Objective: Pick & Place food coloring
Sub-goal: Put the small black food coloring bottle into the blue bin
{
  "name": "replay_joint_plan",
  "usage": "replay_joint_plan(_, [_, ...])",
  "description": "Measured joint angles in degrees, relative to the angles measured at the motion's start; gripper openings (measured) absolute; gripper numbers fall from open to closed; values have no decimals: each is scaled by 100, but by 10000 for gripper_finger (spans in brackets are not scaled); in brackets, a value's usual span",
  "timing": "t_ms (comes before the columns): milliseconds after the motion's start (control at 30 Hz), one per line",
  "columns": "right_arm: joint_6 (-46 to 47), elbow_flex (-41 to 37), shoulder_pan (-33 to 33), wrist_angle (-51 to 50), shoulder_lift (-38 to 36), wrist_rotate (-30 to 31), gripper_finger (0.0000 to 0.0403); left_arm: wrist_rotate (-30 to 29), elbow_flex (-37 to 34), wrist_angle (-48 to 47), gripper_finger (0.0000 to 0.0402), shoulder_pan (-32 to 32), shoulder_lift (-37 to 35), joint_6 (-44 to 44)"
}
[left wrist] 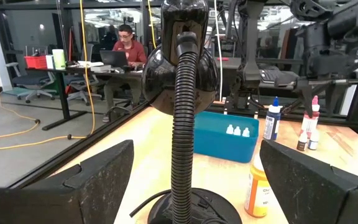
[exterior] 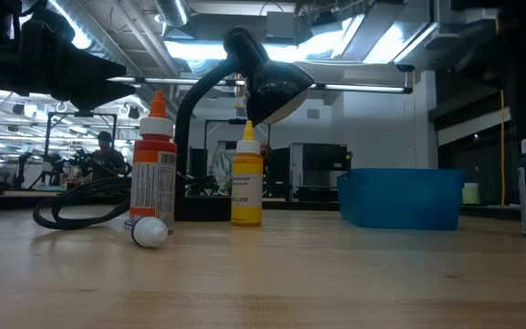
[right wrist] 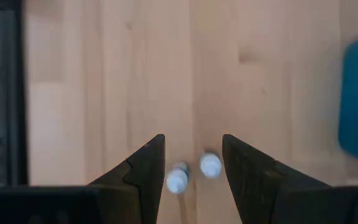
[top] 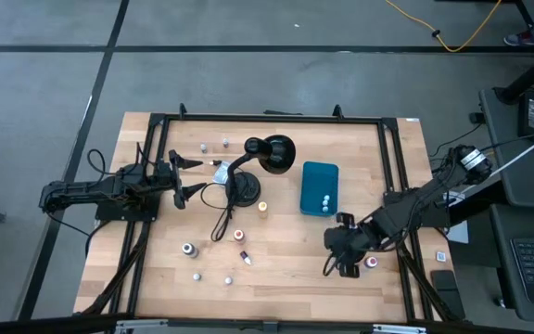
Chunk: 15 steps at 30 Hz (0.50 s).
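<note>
Pick step: right claw hangs partly open, empty, above two white-capped bottles. Next: descend and close on one.

Left claw waits wide open, empty, facing the desk lamp.

Bottles lie scattered around the lamp; the box sits on its right.

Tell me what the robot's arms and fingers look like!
Both arms are dark, almost black, made of jointed sections with black cables trailing along them. The left gripper has two thin, pointed fingers. Close up, the right gripper has two dark, wedge-shaped fingers with flat inner faces. White markings are visible on the right arm.
</note>
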Motion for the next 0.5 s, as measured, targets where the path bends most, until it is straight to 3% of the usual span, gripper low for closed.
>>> replay_joint_plan(167, [581, -2, 165, -349, 223, 213, 161, 0, 0, 0, 345, 0, 0, 0])
replay_joint_plan(500, [626, -2, 169, -355, 678, 319, 161, 0, 1, 0, 345, 0, 1, -1])
